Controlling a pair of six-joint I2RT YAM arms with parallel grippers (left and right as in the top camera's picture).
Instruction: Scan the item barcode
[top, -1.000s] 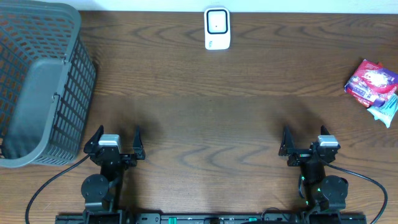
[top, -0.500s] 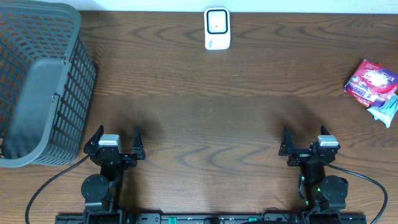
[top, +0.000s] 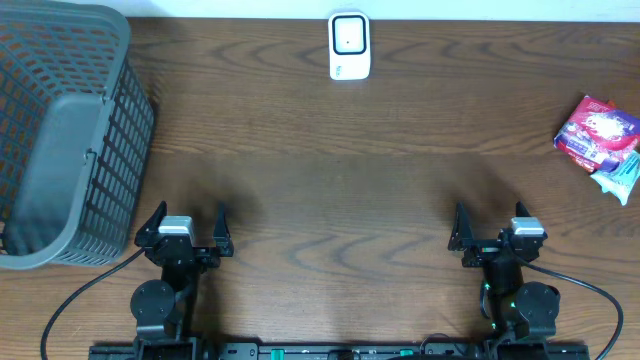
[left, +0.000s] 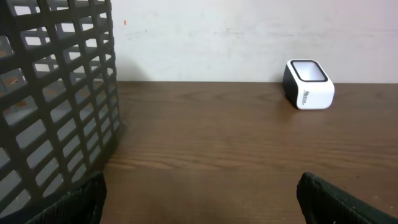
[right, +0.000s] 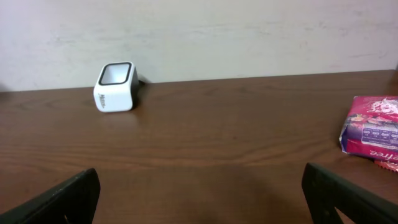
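The dark wooden desk (top: 330, 170) carries a grey plastic mesh basket (top: 60, 140) at its far left. Near the front edge, the left claw (top: 190, 212) and the right claw (top: 489, 214) both stand released, holding nothing. The item, a glossy purple and red snack packet (top: 598, 132) overlapping a teal wrapper (top: 622, 180), lies at the far right. A white barcode scanner (top: 349, 46) sits at the back centre.

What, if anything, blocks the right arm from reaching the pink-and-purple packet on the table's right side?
Probably nothing. The right gripper stands open, and only bare table lies between it and the packet, which sits ahead and to its right. Whether the arm stretches that far is uncertain.
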